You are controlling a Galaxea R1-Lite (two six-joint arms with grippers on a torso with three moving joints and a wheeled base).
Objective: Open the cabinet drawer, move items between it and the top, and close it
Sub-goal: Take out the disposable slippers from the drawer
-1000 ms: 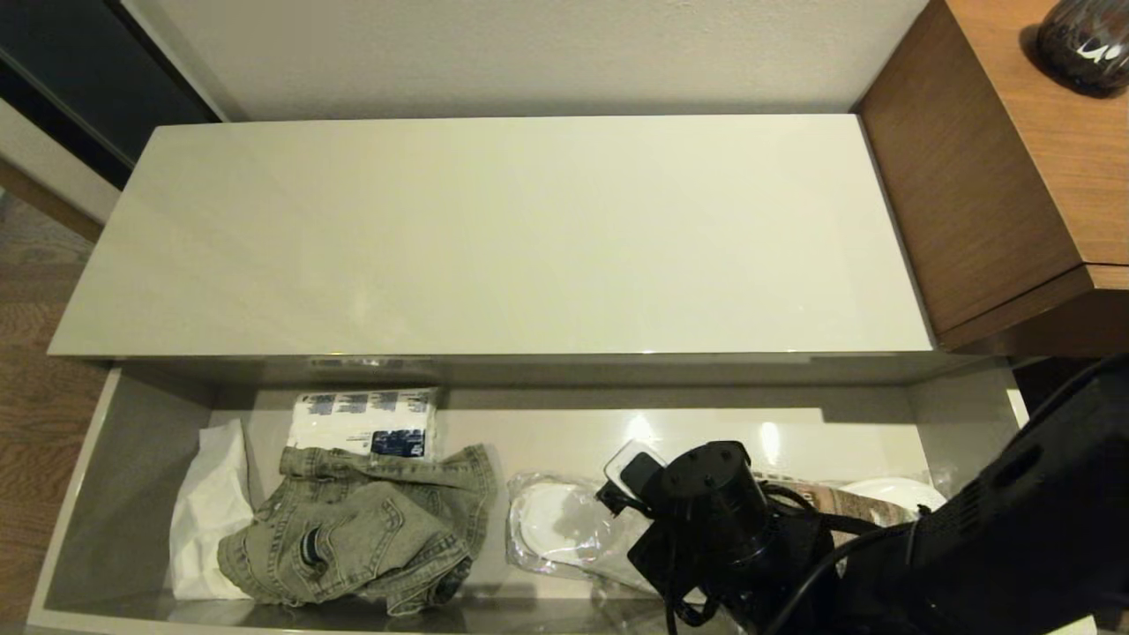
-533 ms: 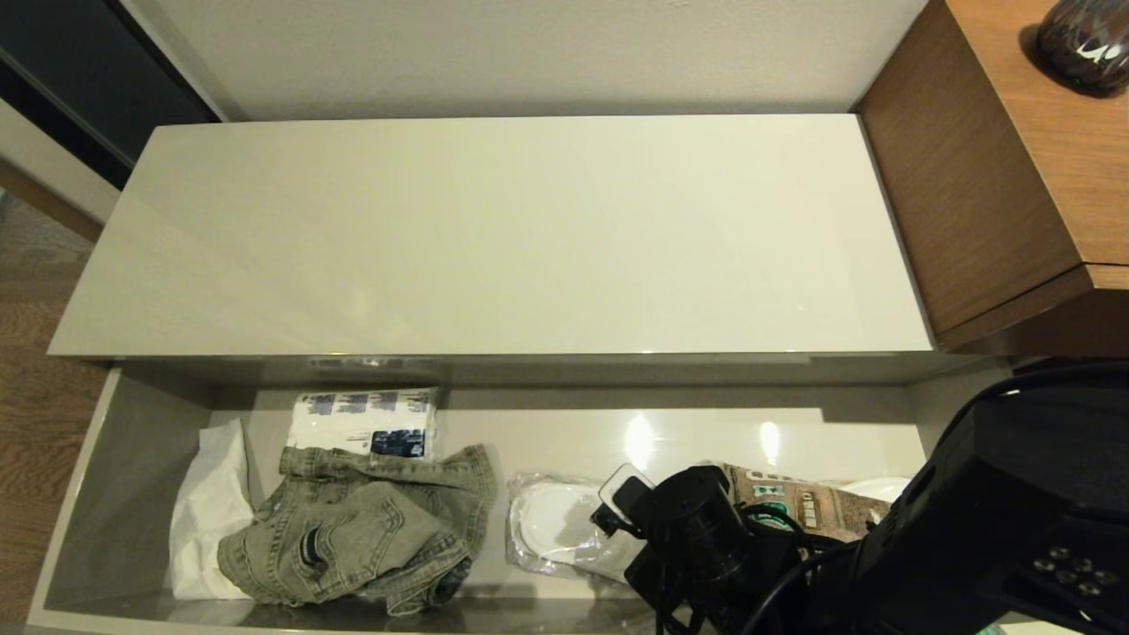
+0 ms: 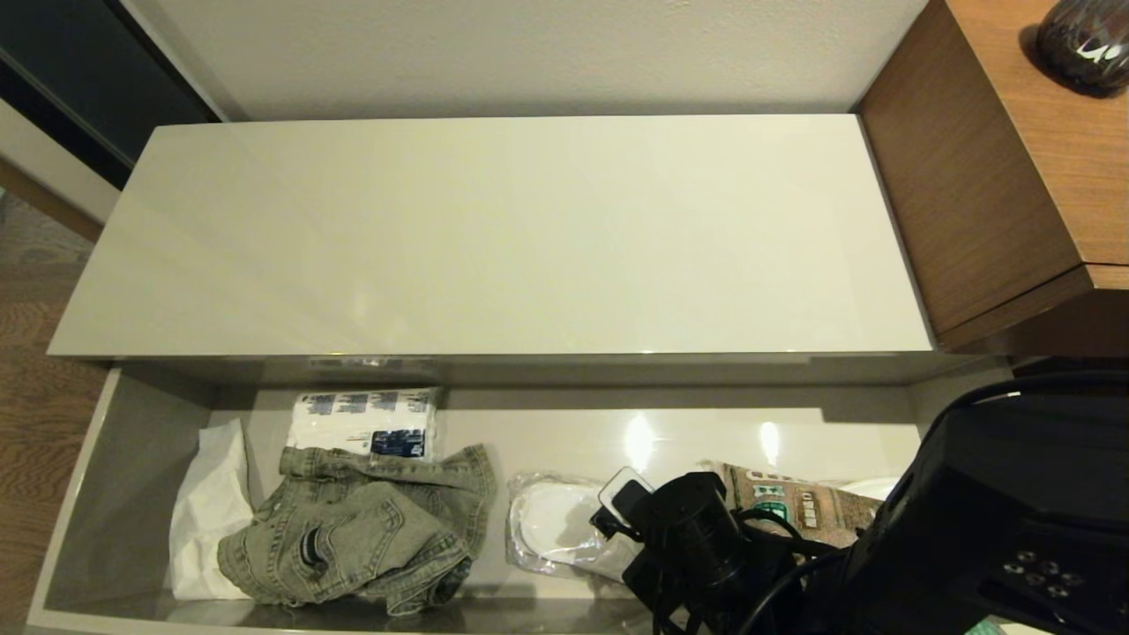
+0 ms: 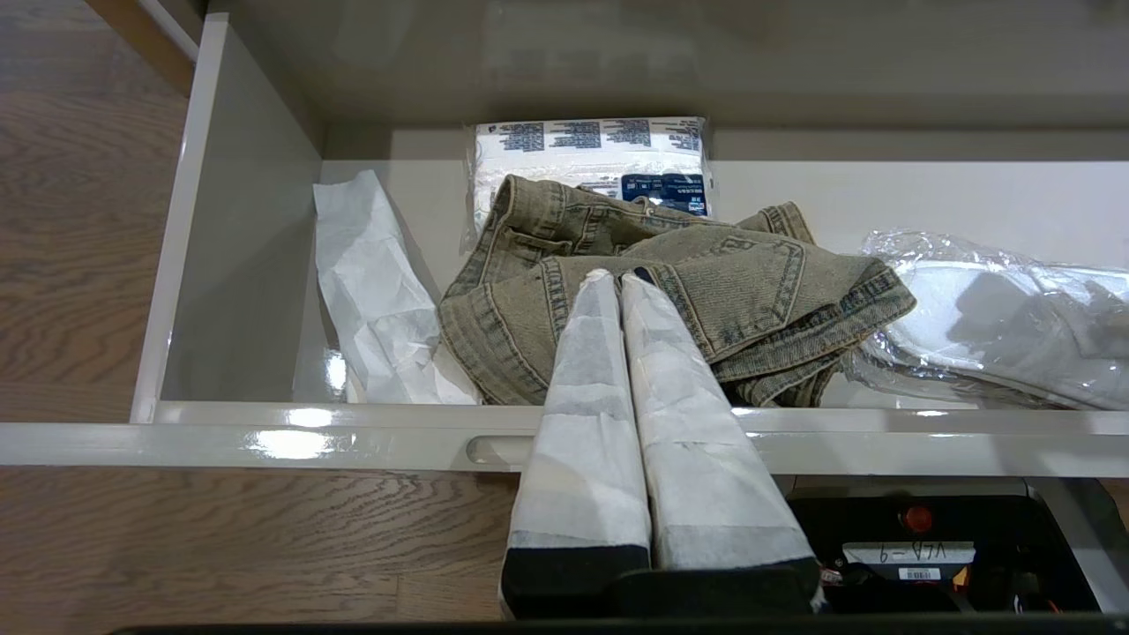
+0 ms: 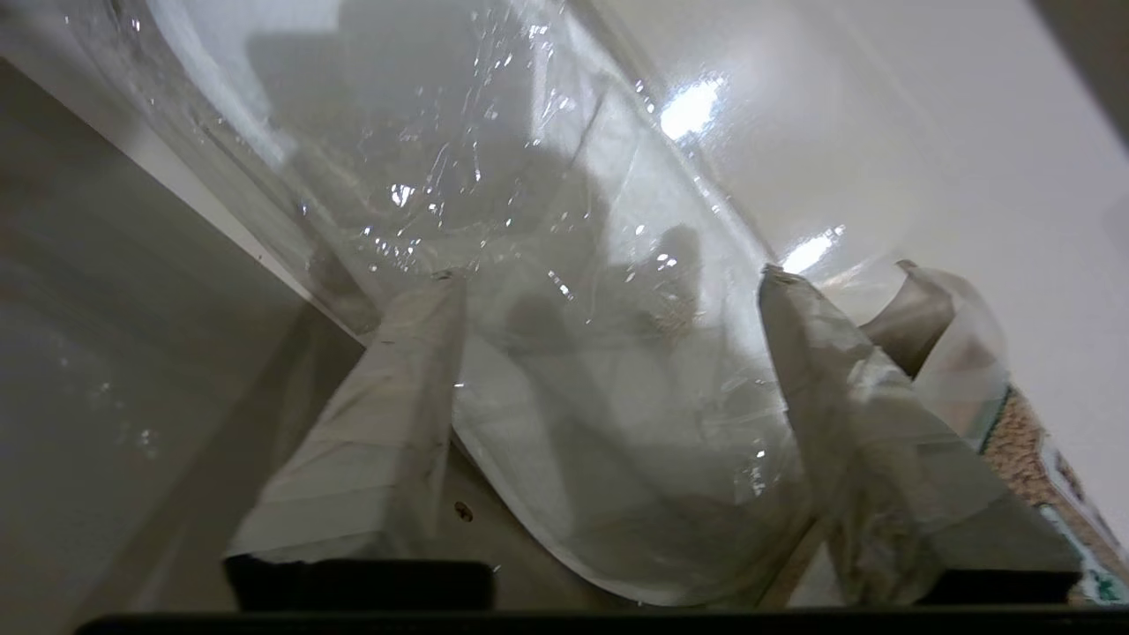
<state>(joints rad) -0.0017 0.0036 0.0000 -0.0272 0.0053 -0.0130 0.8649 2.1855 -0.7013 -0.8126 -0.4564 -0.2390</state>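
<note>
The cabinet drawer (image 3: 74, 494) stands pulled out below the bare top (image 3: 494, 238). The olive-grey denim shorts lie crumpled in its left half, and the clear slipper pack (image 3: 551, 525) lies beside it at the middle. My right arm reaches down into the drawer; its wrist (image 3: 697, 547) hides the fingertips from the head camera. In the right wrist view my right gripper (image 5: 609, 273) is open, one finger on each side of the slipper pack (image 5: 564, 370). My left gripper (image 4: 617, 277) is shut and empty, held over the drawer's front rim (image 4: 265, 437), pointing at the shorts (image 4: 732, 291).
A white-and-blue tissue pack (image 3: 363, 422) lies behind the shorts, and crumpled white paper (image 3: 210, 511) at the drawer's left end. A brown printed snack bag (image 3: 803, 503) lies right of the slippers. The taller wood-grain desk (image 3: 997, 176) with a dark vase (image 3: 1080, 40) borders the cabinet's right side.
My right arm has sunk lower and drawn toward the drawer's front, bringing its wrist down at the slipper pack. The snack bag behind it has come into view. Nothing else moved.
</note>
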